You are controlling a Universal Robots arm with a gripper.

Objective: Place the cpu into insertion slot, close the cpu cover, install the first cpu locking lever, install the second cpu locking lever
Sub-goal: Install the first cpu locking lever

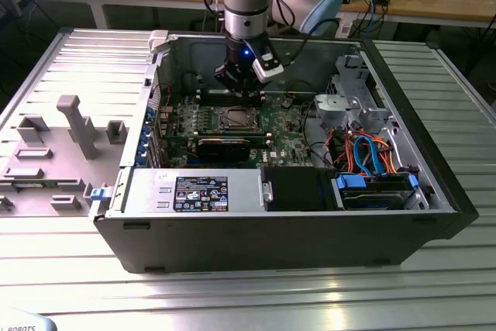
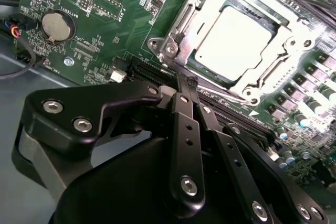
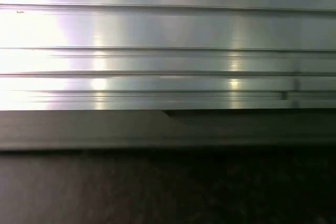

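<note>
Second wrist view: the cpu [image 2: 234, 38] sits flat in the insertion slot [image 2: 181, 24], its pale metal top showing through the window of the cpu cover [image 2: 273, 72], which lies down over it, so seating and cover-closing look done. The gripper [image 2: 185, 80] hangs just beside the socket's near edge, fingers [image 2: 184, 129] pinched together with no gap and nothing between them; a closed tip like this suits pushing a thin wire lever rather than grasping. A dark rod runs along the socket edge near the tip, probably a locking lever, though I cannot tell whether it is latched. A coin battery [image 2: 56, 25] sits well apart on the green motherboard [image 2: 105, 40]. Exterior view: the arm reaches down into the open computer case [image 1: 434, 215], gripper [image 1: 249, 97] low over the board just behind the socket [image 1: 235, 119].
</note>
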